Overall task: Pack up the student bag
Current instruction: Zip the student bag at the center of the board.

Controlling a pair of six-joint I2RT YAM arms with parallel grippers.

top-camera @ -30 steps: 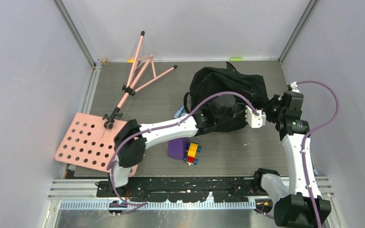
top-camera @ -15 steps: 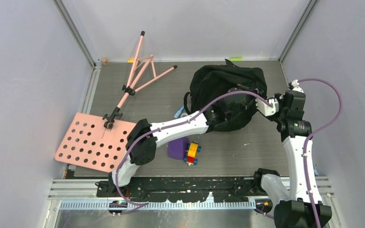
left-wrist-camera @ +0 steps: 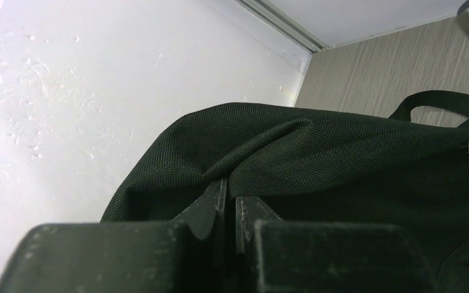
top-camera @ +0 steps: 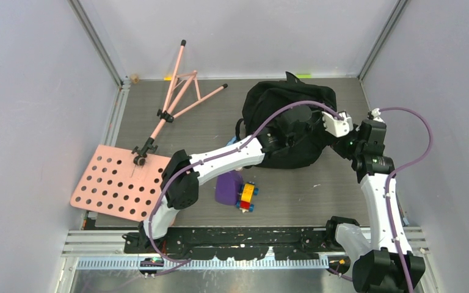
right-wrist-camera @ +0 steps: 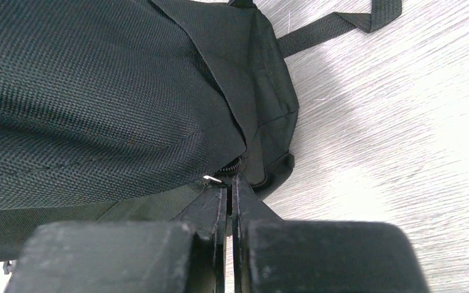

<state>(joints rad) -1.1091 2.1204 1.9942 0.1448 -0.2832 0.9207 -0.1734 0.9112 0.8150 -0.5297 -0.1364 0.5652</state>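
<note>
Stretching away from the pink perforated stand [top-camera: 119, 183] at the left, the left arm has reached farther toward the student bag [top-camera: 281, 104]. The left gripper [left-wrist-camera: 231, 196], spread wide a second ago, is now clamped on a raised fold of the bag's black cloth. The left wrist view shows the fabric puckered between the meeting fingers.

Under that arm, the purple container [top-camera: 227, 190] and the coloured toy car [top-camera: 247, 196] lie just beside each other on the table, near the bag's near-left side and outside it.

The bag itself sits at the far right of the table and has bunched rounder. At its right edge the right gripper [right-wrist-camera: 231, 190] has stayed in place. It remains pinched tight at a seam where zipper teeth and a small metal piece show; whether it holds the pull itself I cannot tell.

With both ends now held, the likely step is opening the bag. Nothing appears packed yet.
</note>
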